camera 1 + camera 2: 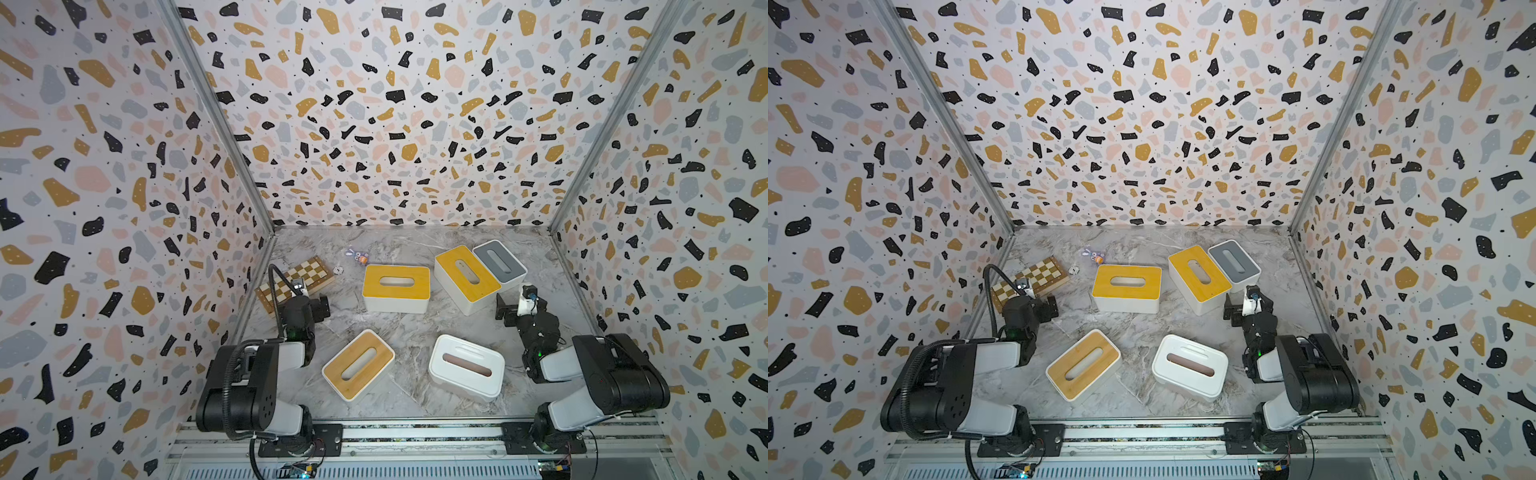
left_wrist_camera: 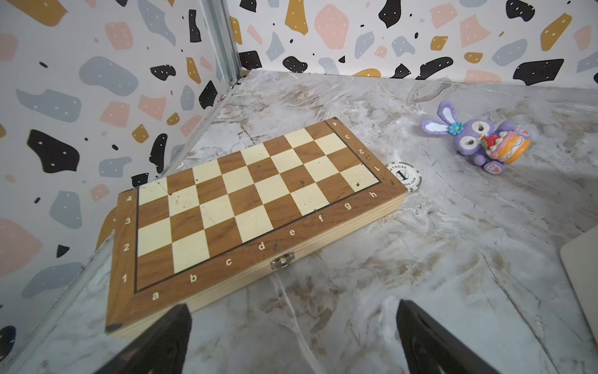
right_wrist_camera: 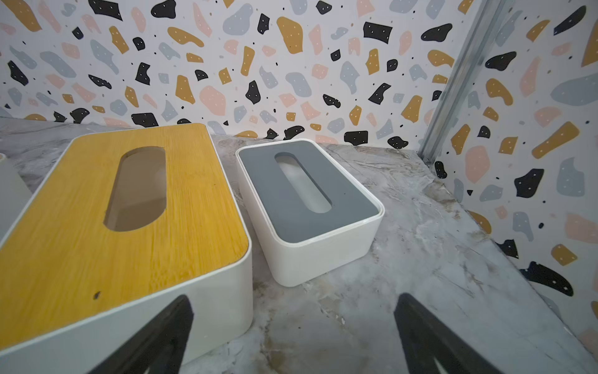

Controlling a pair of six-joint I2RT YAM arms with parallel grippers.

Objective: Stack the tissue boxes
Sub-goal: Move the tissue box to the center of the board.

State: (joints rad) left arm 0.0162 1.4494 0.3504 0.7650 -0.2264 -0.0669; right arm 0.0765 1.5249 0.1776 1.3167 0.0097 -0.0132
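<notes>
Five tissue boxes (image 1: 1126, 282) lie singly, slots up, on a marble worktop (image 1: 415, 249).
Far side: yellow box (image 1: 395, 286), then second yellow box (image 1: 466, 277) just beside grey box (image 1: 499, 262). Near side: wood box (image 1: 358, 364), white box (image 1: 466, 367). Left claw (image 2: 293, 340) gapes empty by the chessboard (image 2: 246, 207); right claw (image 3: 293, 336) gapes empty, facing second yellow box and grey box.

chessboard (image 1: 316, 270) far left; three tissue boxes (image 1: 396, 287) in a far row right of it, two more nearer.
</notes>
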